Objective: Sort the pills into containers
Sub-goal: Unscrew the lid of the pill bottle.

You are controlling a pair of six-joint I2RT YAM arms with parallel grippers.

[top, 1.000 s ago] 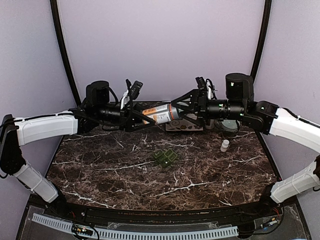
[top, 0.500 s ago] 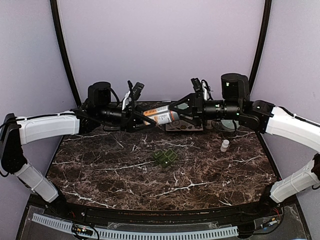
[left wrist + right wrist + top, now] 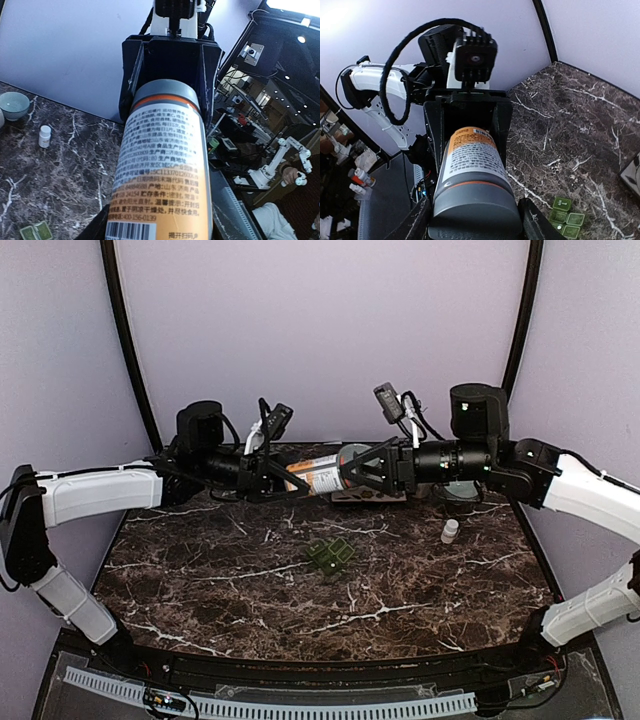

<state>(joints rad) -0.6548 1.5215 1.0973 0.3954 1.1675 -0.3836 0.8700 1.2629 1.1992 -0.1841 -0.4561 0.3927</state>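
Flat on the marble table: one dark-green pill organiser, below and nearer than both grippers, well apart from them. Stretched level toward each other over the far side: left gripper clamped on the base end of one orange-labelled bottle, right gripper closed around its grey cap. Also one small white bottle and one pale bowl.

Right jaws closed on bottle cap.

Pale lilac walls enclose a dark marble table veined with white; black poles curve up behind.
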